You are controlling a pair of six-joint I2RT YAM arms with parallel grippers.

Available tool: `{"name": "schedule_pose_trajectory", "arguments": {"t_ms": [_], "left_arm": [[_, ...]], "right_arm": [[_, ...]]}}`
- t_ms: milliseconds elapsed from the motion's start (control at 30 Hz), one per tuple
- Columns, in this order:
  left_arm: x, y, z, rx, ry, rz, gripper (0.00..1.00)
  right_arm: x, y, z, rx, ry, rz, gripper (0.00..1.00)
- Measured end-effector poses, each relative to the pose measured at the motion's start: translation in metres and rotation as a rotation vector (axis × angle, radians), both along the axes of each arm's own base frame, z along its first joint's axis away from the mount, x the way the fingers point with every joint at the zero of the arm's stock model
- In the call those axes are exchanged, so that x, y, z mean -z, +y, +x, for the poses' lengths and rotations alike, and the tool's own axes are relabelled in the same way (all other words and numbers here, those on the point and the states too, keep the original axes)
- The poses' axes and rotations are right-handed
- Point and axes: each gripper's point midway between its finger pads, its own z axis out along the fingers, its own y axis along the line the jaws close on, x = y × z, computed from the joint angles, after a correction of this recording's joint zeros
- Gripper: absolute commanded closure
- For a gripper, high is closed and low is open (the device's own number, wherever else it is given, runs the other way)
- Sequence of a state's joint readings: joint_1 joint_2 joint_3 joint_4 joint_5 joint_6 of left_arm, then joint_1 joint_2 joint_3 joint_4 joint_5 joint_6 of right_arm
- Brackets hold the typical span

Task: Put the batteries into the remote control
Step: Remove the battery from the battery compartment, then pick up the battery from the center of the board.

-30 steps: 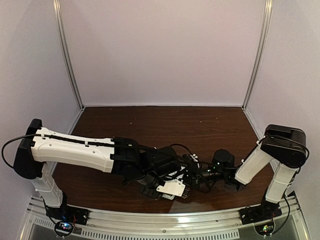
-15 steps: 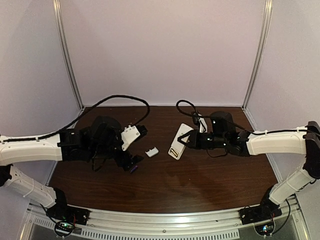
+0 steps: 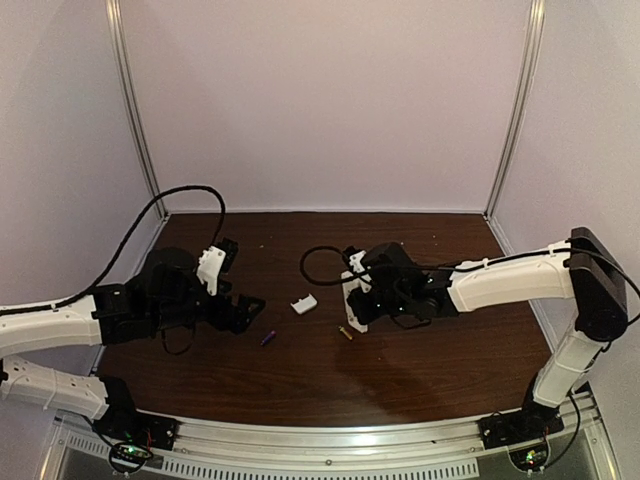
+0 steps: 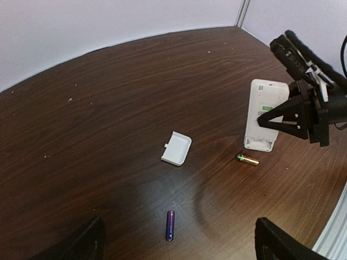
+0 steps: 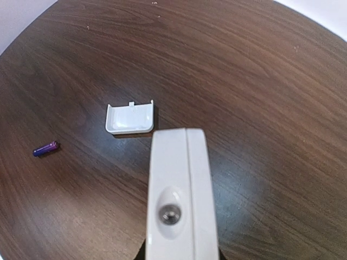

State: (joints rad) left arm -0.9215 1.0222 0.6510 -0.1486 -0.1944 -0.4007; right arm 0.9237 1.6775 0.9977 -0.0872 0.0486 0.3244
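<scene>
The white remote control stands on end, tilted, right of the table's middle, with my right gripper shut on its sides. The left wrist view shows its open battery bay facing left; the right wrist view shows its upper end. Below it lies the yellowish-gold battery. The dark bluish battery lies flat on the wood just ahead of my left gripper, which is open wide with nothing between its fingers.
A small white battery cover lies inside-up between the two grippers. Pale walls with metal corner posts close in the dark wooden table. A black cable loops behind the right wrist.
My left gripper has opened and drawn back left, leaving the dark bluish battery on the table. The right gripper has tipped the remote up. The gold battery now lies in view.
</scene>
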Motion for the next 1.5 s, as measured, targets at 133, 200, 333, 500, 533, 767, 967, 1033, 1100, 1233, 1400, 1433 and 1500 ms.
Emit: {"name": "schedule_pose_trajectory", "arguments": {"t_ms": [133,200,333,500,533,767,967,1033,1100,1233,1400,1433,1500], "left_arm": [[0.014,0.013,-0.001,-0.018,0.050,-0.034,0.03],[0.015,0.010,-0.004,0.016,0.059,-0.042,0.12],[0.021,-0.009,-0.009,0.156,0.060,0.026,0.19],[0.034,-0.050,-0.005,0.403,0.016,0.234,0.23],[0.036,-0.057,-0.004,0.448,0.000,0.270,0.24],[0.066,-0.088,-0.004,0.769,-0.085,0.508,0.39],[0.103,-0.107,-0.007,0.987,-0.115,0.644,0.46],[0.111,-0.109,-0.011,1.047,-0.114,0.664,0.49],[0.116,-0.112,-0.013,1.091,-0.113,0.674,0.51],[0.129,-0.118,-0.013,1.148,-0.111,0.702,0.55],[0.156,-0.117,-0.020,1.210,-0.059,0.744,0.55],[0.161,-0.118,-0.021,1.220,-0.050,0.750,0.55],[0.167,-0.118,-0.021,1.232,-0.039,0.759,0.55]], "right_arm": [[-0.011,0.008,0.000,-0.015,-0.090,-0.062,1.00],[-0.014,0.009,0.000,-0.016,-0.108,-0.077,1.00],[-0.018,-0.005,0.008,0.006,-0.087,-0.057,1.00],[-0.036,-0.061,0.025,0.104,-0.020,0.083,1.00],[-0.041,-0.070,0.025,0.116,-0.009,0.118,1.00],[-0.050,-0.087,-0.004,0.062,0.120,0.335,1.00],[-0.041,-0.095,-0.026,0.023,0.237,0.460,1.00],[-0.041,-0.096,-0.030,0.014,0.257,0.488,1.00],[-0.042,-0.098,-0.033,0.005,0.275,0.517,1.00],[-0.044,-0.101,-0.035,-0.004,0.299,0.562,1.00],[-0.044,-0.103,-0.037,-0.011,0.327,0.602,1.00],[-0.044,-0.103,-0.037,-0.013,0.330,0.606,1.00],[-0.045,-0.103,-0.038,-0.018,0.334,0.616,1.00]]}}
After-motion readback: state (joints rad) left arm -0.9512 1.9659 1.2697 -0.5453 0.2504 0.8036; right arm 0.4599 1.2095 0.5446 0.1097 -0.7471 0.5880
